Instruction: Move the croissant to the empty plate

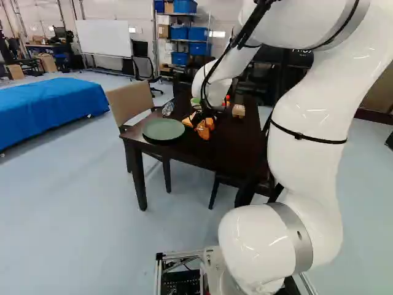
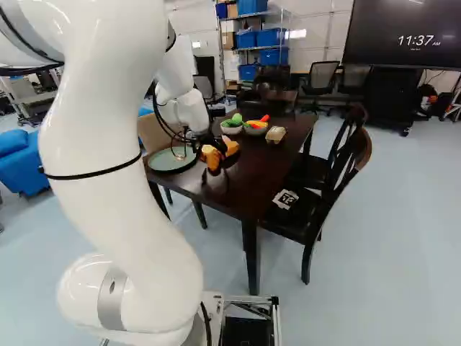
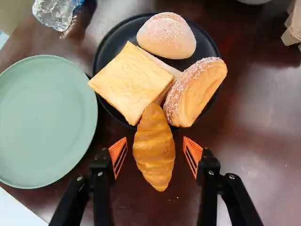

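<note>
Orange-padded fingers stand spread astride the croissant; closing evenly, then lifting straight, should spare the bread slice.

The large black screen reads 11:37 AM, with smaller unreadable text beneath.

Glossy white arm, black hand.
The rounded segments are smooth, with a silver-grey band round the low joint and a thin black strap, small buckle and all, round a thick upper section; black cables loop outside. The hand has slim black linked fingers, small silvery screws and wedge-shaped orange pads with dark ribbed slots.
</note>
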You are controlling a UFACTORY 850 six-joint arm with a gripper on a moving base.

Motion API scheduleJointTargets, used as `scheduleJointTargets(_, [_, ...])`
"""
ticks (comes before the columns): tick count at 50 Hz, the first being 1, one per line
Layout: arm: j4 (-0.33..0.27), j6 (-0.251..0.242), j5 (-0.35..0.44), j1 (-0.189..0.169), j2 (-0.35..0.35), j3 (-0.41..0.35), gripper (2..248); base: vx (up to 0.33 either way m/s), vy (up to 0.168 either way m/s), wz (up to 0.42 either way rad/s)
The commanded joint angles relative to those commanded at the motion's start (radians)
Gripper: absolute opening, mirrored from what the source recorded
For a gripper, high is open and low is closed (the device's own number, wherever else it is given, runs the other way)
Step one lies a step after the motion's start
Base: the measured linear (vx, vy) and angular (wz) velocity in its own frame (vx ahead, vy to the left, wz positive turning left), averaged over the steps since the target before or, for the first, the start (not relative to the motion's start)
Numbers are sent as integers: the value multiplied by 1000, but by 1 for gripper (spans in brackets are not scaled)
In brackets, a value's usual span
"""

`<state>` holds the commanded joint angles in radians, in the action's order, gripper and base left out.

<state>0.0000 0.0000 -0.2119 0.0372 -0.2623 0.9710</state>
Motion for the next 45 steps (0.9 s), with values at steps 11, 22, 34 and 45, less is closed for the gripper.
scheduleJointTargets(11, [0,0,0,0,0,0,148,0,0,0])
scheduleJointTargets(22, [0,0,0,0,0,0,123,0,0,0])
scheduleJointTargets(34, [0,0,0,0,0,0,104,0,0,0])
scheduleJointTargets(45, [0,0,0,0,0,0,91,0,0,0])
